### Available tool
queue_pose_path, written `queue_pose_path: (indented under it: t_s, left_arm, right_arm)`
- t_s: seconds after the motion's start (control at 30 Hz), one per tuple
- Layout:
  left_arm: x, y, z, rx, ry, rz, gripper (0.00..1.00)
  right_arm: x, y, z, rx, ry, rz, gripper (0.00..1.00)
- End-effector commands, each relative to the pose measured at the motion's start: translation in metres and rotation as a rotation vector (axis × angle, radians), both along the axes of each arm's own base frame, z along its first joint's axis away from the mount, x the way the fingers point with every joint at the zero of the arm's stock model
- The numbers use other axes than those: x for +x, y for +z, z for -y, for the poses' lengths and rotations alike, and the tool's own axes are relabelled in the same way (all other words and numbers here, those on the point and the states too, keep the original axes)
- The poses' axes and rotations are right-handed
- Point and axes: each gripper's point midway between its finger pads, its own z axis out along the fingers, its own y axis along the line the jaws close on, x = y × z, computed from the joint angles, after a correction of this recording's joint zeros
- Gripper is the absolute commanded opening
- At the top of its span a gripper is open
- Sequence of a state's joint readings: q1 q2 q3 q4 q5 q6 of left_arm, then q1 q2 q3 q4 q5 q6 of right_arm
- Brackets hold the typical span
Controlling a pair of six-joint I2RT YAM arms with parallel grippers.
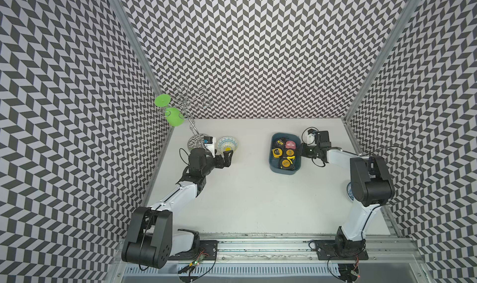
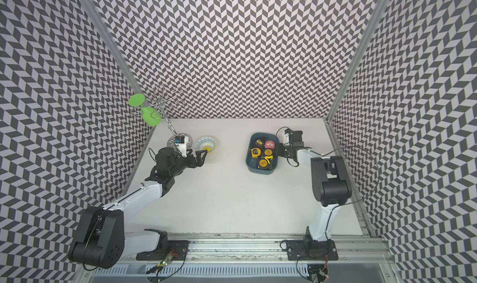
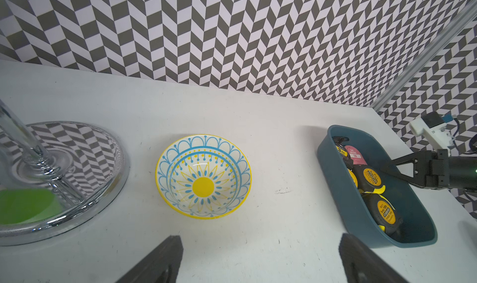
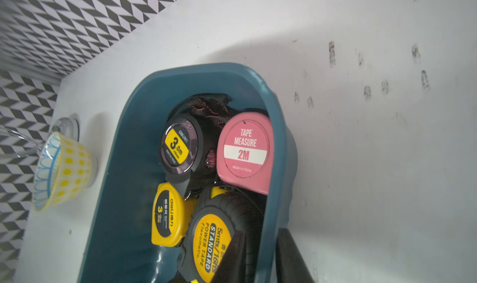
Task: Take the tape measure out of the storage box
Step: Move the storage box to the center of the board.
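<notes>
Right gripper (image 1: pixel 300 149) is pinched closed on the long wall of the dark teal-blue rectangular plastic storage box (image 1: pixel 283 171). The right wrist view shows one finger inside that wall and the other finger (image 4: pixel 291 258) outside it. Its arm stands with the elbow raised and the forearm sloping down to the box. Five tape measures lie inside the box. A yellow-and-black round tape measure (image 4: pixel 211 243) sits just beside the inner finger; whether they touch I cannot tell. Left gripper (image 1: pixel 227 158) hovers well apart from the box, spread wide and empty, near a white ceramic bowl with a blue-and-yellow pattern (image 1: pixel 227 143).
</notes>
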State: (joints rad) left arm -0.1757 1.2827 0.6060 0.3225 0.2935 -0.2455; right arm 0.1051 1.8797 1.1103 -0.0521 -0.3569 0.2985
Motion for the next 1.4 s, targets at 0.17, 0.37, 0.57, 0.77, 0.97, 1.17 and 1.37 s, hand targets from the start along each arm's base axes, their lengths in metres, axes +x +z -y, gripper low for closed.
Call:
queue_pose_path:
  t_s: [0.17, 0.37, 0.57, 0.77, 0.97, 1.17, 1.37]
  left_arm:
    - [-0.011, 0.012, 0.0, -0.011, -0.002, 0.015, 1.0]
    - [-0.021, 0.014, -0.003, -0.021, 0.011, 0.016, 1.0]
    - [-0.032, 0.016, -0.005, -0.036, 0.028, 0.006, 1.0]
    - [-0.046, 0.021, -0.008, -0.047, 0.042, 0.01, 1.0]
    - [-0.056, 0.023, -0.01, -0.047, 0.058, 0.001, 1.0]
    - [-0.061, 0.023, -0.01, -0.044, 0.061, -0.007, 1.0]
    - [-0.06, 0.021, -0.003, -0.031, 0.061, -0.033, 1.0]
  right_arm:
    - [-0.018, 0.011, -0.057, 0.018, 0.098, 0.004, 0.21]
    - [-0.045, 0.02, -0.103, 0.07, 0.144, -0.013, 0.21]
    - [-0.08, 0.03, -0.155, 0.088, 0.216, -0.024, 0.21]
    - [-0.119, 0.028, -0.195, 0.102, 0.279, -0.05, 0.21]
    - [-0.152, 0.021, -0.229, 0.116, 0.347, -0.074, 0.21]
    - [-0.166, 0.019, -0.253, 0.122, 0.401, -0.077, 0.22]
    - [-0.169, 0.027, -0.257, 0.118, 0.417, -0.062, 0.32]
